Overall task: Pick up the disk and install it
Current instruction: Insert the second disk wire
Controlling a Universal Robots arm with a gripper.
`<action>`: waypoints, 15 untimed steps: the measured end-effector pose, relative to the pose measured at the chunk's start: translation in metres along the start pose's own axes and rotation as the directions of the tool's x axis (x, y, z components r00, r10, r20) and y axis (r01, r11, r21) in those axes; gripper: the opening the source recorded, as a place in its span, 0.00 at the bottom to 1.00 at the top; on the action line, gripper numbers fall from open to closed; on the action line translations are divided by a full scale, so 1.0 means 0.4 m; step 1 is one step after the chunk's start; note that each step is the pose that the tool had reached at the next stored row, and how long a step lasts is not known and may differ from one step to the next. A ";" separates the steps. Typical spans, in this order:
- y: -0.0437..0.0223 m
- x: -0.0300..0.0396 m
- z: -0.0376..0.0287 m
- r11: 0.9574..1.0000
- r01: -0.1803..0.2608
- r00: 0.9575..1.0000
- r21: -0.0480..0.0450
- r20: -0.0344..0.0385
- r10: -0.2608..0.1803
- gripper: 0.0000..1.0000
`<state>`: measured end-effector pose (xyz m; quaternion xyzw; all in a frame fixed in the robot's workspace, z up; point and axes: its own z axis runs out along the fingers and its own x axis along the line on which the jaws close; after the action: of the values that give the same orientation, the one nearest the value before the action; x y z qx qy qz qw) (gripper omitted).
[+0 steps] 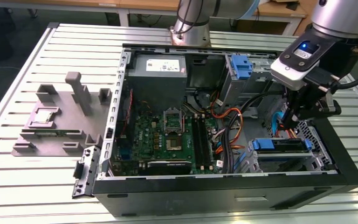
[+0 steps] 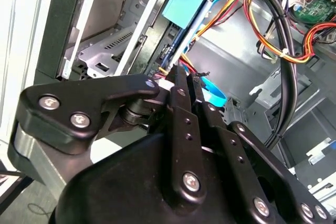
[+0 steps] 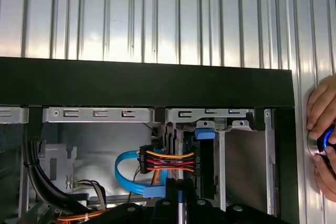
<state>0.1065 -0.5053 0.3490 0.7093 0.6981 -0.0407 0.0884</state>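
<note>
Hanging inside the computer case (image 1: pixel 347 182), the gripper (image 1: pixel 289 125) sits above the disk (image 1: pixel 279 145); its grip I cannot tell.

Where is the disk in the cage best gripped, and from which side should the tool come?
Likely the disk's blue caddy edge, pinched across its thin width, from above. It seems to stand on edge in the cage, whose walls cover its flat faces; that upper edge faces the case's open side.
</note>
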 end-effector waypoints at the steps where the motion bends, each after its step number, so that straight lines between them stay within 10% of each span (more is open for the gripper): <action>1: -0.003 -0.001 0.000 1.000 -0.001 1.000 -0.006 -0.001 0.001 0.16; 15: -0.025 -0.027 0.017 0.999 -0.007 0.999 -0.039 -0.039 0.005 0.16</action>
<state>0.0969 -0.5169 0.3438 0.7102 0.6982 -0.0129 0.0890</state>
